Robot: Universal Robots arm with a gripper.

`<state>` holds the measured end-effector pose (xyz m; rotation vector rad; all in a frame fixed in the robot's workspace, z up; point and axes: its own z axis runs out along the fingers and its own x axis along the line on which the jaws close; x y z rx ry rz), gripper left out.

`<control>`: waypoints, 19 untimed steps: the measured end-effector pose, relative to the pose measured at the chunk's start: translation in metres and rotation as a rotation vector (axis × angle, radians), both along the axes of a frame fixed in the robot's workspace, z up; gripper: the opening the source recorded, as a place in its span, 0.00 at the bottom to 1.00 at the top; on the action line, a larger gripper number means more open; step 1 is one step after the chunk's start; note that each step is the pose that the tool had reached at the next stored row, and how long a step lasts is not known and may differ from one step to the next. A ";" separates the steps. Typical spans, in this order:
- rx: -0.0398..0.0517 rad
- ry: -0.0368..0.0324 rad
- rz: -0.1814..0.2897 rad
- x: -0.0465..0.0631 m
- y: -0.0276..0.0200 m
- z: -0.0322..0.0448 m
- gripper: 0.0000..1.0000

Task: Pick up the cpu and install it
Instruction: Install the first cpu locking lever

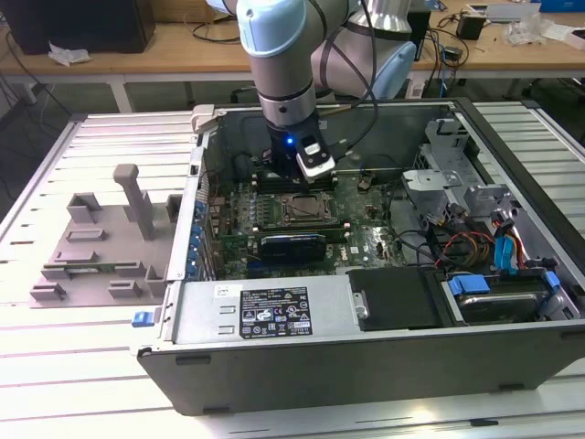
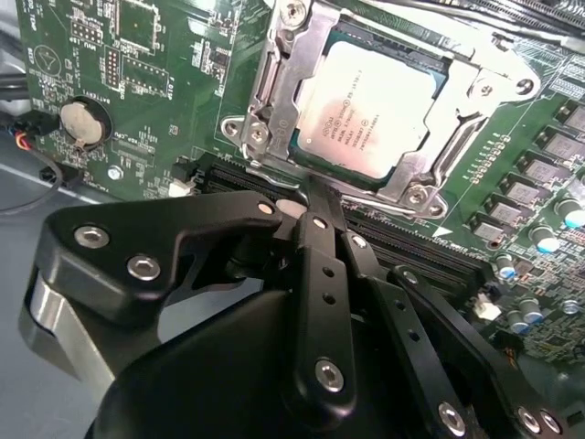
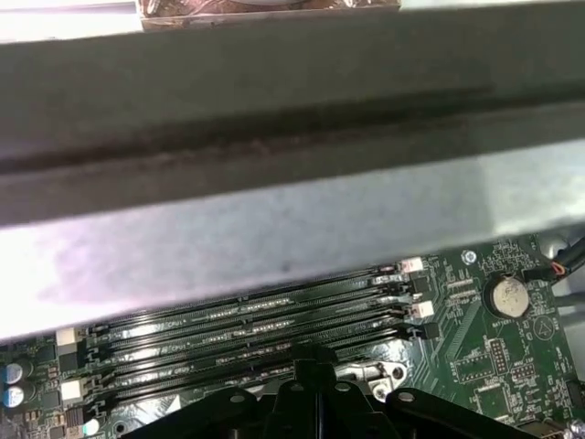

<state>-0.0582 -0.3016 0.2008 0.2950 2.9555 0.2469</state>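
Observation:
The cpu (image 2: pixel 364 108), a square chip with a shiny silver top, lies flat inside the metal-framed motherboard socket (image 2: pixel 265 87). In the exterior view the cpu (image 1: pixel 304 210) sits mid-board inside the open computer case (image 1: pixel 274 352). My gripper (image 2: pixel 312 194) hangs just off the socket's edge, over the memory slots, apart from the chip. Its black fingers (image 2: pixel 320 265) meet at the tip, shut with nothing between them. In the first wrist view the gripper (image 3: pixel 315 364) points down at the memory slots (image 3: pixel 256 320).
The case's grey side wall (image 3: pixel 274 183) rises close behind the gripper. A coin battery (image 2: pixel 80 121) sits on the board. Drive cage and cables (image 1: pixel 494 238) crowd the exterior view's right. A grey fixture (image 1: pixel 101 247) lies on the slatted table at the exterior view's left.

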 end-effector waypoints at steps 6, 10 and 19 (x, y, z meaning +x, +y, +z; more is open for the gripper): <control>-0.0001 0.0000 -0.002 0.000 0.0001 0.0026 0.11; -0.0001 -0.0005 -0.006 0.000 0.0002 0.0059 0.11; -0.0002 -0.0034 -0.021 -0.002 0.0062 0.0043 0.11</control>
